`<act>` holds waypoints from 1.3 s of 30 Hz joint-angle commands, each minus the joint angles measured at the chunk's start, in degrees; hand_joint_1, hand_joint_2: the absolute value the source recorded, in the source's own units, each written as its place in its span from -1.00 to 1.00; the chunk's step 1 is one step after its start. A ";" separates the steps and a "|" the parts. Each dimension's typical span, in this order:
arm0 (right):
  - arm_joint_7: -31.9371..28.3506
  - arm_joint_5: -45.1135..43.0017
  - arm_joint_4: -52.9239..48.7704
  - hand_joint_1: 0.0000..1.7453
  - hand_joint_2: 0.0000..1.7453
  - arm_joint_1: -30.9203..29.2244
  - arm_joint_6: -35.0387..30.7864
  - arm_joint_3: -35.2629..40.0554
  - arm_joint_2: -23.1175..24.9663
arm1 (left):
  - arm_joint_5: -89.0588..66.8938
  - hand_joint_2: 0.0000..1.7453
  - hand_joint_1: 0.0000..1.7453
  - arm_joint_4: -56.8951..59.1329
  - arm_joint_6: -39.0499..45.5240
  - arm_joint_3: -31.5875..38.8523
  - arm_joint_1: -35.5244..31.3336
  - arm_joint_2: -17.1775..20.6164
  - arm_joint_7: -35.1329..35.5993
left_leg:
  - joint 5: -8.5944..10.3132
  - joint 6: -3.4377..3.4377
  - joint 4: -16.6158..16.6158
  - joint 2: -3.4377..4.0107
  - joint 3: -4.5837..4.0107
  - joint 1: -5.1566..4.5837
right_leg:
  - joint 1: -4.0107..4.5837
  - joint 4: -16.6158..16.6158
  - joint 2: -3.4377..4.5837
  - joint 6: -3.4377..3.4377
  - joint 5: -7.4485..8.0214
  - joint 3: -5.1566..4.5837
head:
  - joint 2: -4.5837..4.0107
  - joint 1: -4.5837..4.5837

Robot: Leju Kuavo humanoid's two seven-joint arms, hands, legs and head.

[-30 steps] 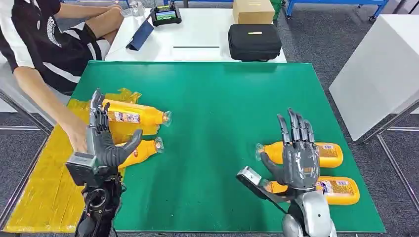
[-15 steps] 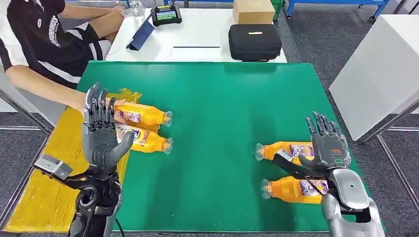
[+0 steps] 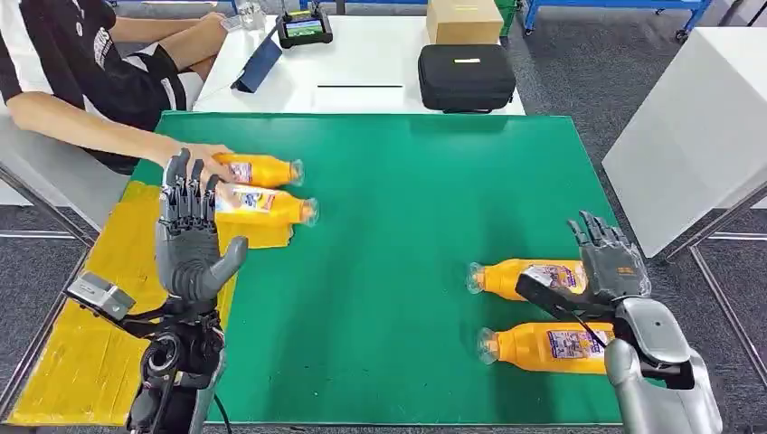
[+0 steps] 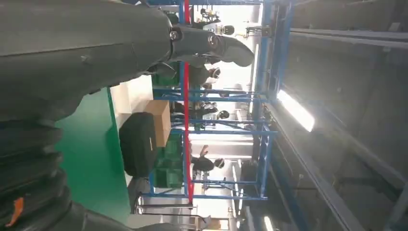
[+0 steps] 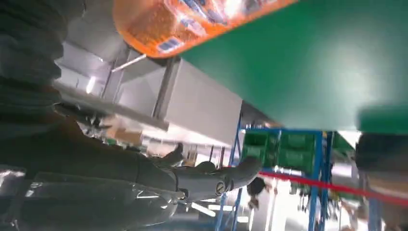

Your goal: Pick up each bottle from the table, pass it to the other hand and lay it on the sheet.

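Hovering empty with fingers apart, right hand (image 3: 608,260) sits beside two orange plastic bottles (image 3: 534,276) on the green surface (image 3: 407,226), poised to grasp; left hand (image 3: 188,237) waits spread near the yellow sheet (image 3: 81,353).

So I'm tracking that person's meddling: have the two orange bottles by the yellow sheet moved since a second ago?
Yes. The two orange bottles shifted toward the green mat's far edge.

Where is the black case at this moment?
In the head view, the black case lies on the white table beyond the green mat, beside a cardboard box.
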 commanded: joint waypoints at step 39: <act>2.57 -2.48 45.87 0.80 1.00 -18.58 4.11 8.50 -1.00 | 3.80 1.00 -1.00 11.69 1.90 0.86 -3.21 1.41 2.12 | 0.00 -0.18 -0.07 -0.10 0.58 0.09 | 0.10 -0.17 -0.17 0.02 0.03 0.65 | 0.00 0.00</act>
